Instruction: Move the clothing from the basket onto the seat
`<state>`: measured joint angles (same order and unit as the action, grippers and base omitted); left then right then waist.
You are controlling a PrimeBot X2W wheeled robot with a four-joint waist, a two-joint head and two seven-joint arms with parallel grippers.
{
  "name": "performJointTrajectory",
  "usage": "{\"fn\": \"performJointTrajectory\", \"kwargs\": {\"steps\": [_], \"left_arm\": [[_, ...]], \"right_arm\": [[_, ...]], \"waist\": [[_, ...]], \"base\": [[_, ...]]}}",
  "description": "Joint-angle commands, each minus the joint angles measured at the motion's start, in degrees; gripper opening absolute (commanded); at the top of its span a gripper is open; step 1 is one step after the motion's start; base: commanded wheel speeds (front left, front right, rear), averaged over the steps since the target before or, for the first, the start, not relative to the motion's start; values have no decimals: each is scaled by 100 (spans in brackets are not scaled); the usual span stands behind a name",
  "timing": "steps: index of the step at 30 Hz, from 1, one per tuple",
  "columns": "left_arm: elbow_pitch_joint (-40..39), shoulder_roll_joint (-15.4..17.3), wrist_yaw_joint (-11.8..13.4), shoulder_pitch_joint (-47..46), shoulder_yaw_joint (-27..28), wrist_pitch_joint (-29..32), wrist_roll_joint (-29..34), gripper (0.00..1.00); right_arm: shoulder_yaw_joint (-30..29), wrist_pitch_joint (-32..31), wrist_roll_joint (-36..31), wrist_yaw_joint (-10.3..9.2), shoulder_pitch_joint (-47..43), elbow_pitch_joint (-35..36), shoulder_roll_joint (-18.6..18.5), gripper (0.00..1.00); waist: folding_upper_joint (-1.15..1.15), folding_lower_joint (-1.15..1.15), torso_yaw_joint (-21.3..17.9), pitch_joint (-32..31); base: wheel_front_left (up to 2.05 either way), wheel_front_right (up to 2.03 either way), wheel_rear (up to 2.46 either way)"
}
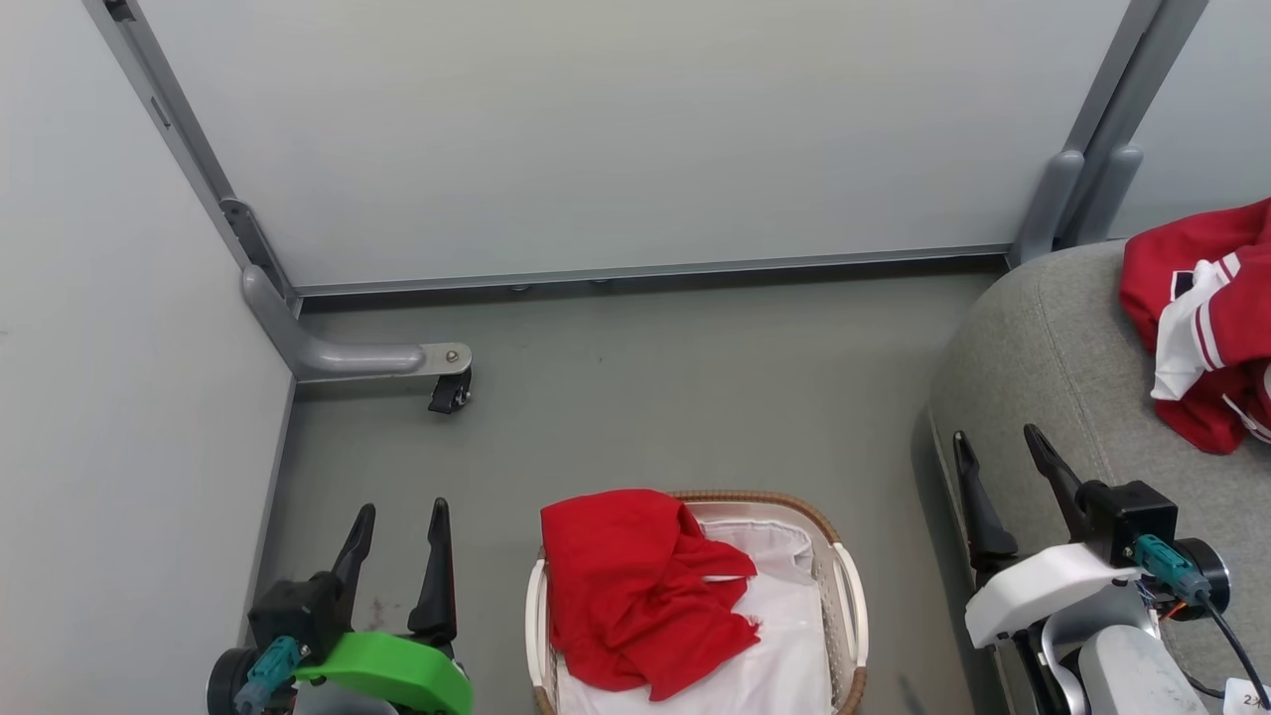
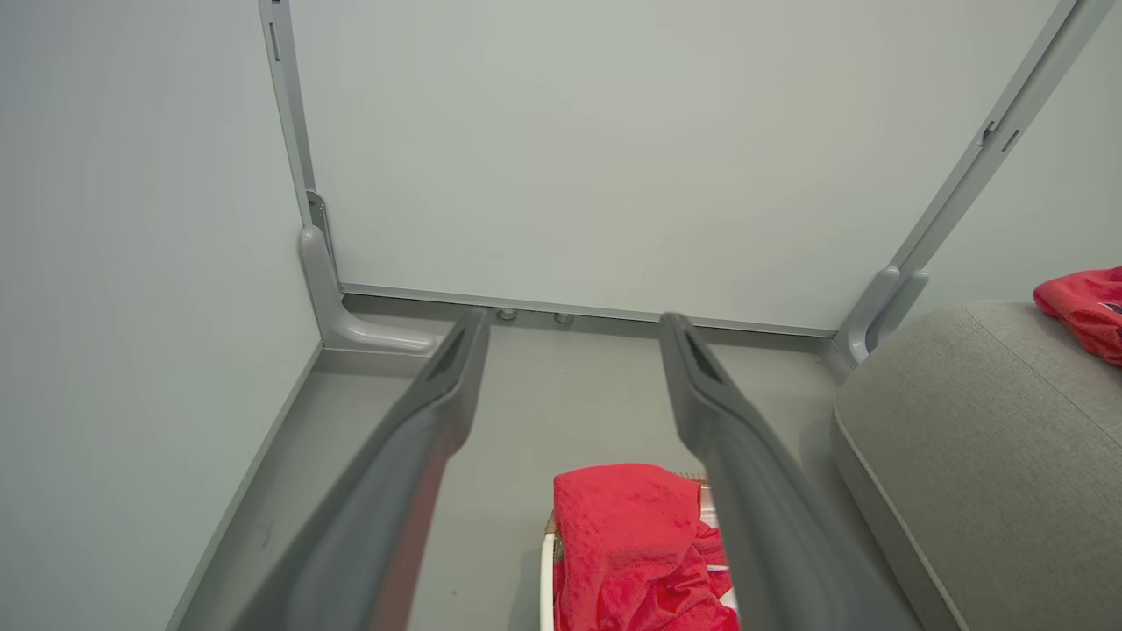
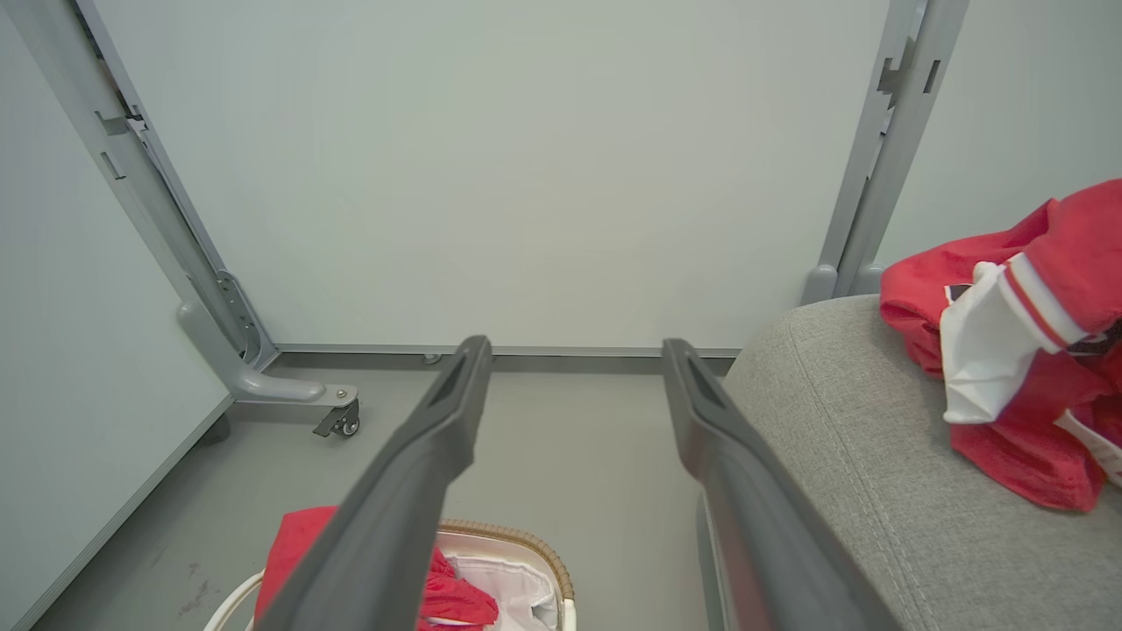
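Note:
A plain red garment lies crumpled in the white basket, draped over its far left rim; it also shows in the left wrist view and the right wrist view. The red garment with the white panel and striped trim rests on the grey seat at the right, also seen as red and white cloth. My left gripper stands open left of the basket, holding nothing. My right gripper is open at the seat's left edge, empty.
Pale partition walls close off the back and left. A grey frame foot with a black caster sits on the floor at the back left. Bare grey floor lies between the basket, the wall and the seat.

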<state>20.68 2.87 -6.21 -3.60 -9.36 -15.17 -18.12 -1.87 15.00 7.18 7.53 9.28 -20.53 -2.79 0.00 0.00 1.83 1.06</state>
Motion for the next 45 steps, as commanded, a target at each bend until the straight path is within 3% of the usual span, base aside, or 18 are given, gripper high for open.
{"fn": "performJointTrajectory", "kwargs": {"steps": [1,15,24,38,45], "left_arm": [[-8,4,-16,-27,-9,4,20,100],[113,4,-54,-407,-295,4,148,100],[558,8,-118,-1483,-1059,4,220,100],[2303,17,-135,-3062,-2216,3,296,100],[3278,18,-133,-3634,-3166,14,171,100]], "right_arm": [[-18,28,35,-8,-32,22,-21,100],[-49,28,-40,-8,197,203,-21,100],[-260,28,-229,-8,693,466,-20,100],[-249,28,-183,-8,1587,840,-18,100],[-187,28,-91,-8,1897,1030,-18,100]], "waist": [[0,0,-7,5],[0,0,-94,368],[0,0,-260,1173],[0,0,-789,2742],[0,0,-1005,3398]], "base": [[0,0,0],[0,0,0],[0,0,0],[0,0,0],[0,0,0]]}}
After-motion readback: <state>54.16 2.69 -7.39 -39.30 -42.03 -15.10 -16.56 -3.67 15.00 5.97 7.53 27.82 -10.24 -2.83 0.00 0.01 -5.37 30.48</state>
